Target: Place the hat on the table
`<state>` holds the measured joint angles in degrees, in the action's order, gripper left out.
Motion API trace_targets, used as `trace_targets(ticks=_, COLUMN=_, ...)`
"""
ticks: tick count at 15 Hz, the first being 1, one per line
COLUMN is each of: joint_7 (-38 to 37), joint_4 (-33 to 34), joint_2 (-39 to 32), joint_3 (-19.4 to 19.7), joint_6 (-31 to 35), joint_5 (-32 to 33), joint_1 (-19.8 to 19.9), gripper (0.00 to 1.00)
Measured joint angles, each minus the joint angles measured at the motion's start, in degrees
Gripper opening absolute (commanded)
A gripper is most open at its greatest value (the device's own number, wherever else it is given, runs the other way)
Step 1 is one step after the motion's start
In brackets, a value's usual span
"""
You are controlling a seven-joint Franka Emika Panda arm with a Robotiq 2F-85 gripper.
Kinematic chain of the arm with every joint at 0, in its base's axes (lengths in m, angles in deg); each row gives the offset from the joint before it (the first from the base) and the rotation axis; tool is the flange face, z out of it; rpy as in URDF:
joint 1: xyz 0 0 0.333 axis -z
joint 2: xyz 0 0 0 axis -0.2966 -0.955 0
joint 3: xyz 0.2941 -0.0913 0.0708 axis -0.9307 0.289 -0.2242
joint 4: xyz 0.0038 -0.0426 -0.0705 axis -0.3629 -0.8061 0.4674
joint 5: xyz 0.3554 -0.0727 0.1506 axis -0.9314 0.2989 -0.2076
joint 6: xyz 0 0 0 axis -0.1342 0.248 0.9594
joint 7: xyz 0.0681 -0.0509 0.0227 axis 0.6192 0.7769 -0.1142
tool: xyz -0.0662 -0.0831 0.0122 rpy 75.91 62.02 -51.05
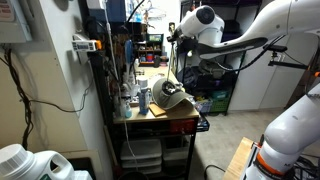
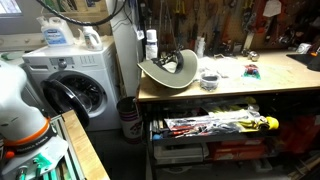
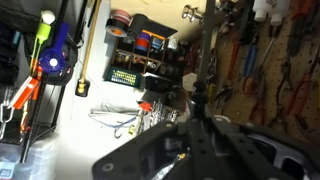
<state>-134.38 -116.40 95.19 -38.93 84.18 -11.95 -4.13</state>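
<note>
We see the hat [image 2: 168,70] at the end of the desk [image 2: 250,92] that lies just beside the washing machine [image 2: 70,85]. It sits tilted, with its brim reaching over the desk's edge and its dark inside showing. In an exterior view the hat [image 1: 168,95] rests on that same end of the narrow top, with small bottles [image 1: 130,95] standing close beside it. The white arm [image 1: 215,30] reaches in above the desk, and its fingers [image 1: 177,42] hang over the hat, apart from it, with a thin dark rod held between them. In the wrist view the fingers [image 3: 199,104] are only a dark, blurred shape against a wall of hanging tools [image 3: 270,70]. Farther along the desk we find a small round tin [image 2: 209,82], and a white bottle [image 2: 150,45] stands behind the hat. A shelf [image 2: 215,127] under the top holds bright-coloured items.
</note>
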Motion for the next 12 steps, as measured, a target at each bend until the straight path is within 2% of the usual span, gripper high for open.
trace_targets(ticks=1, joint_7=0.72, joint_4=-0.3, joint_2=-0.73, joint_3=0.21, joint_6=0.03, joint_5=-0.08, joint_1=0.0, gripper=0.01)
trace_targets(ticks=3, joint_7=1.86, joint_4=-0.69, joint_2=-2.09, joint_3=0.61, joint_6=0.03, joint_5=-0.2, joint_1=0.0, gripper=0.31)
trace_targets(ticks=5, joint_7=2.71, joint_4=-1.02, joint_2=-2.97, joint_3=0.83, joint_6=0.02, joint_5=-0.3, joint_1=0.0, gripper=0.44)
trace_targets(ticks=8, joint_7=4.99, joint_4=-1.24, joint_2=-3.65, joint_3=0.92, joint_6=-0.29, joint_5=-1.38, joint_1=-0.01, gripper=0.68)
trace_targets(ticks=12, joint_7=10.2, joint_4=-1.43, joint_2=-3.53, joint_3=0.99, joint_6=-4.05, joint_5=-6.34, joint_1=-0.32, gripper=0.96)
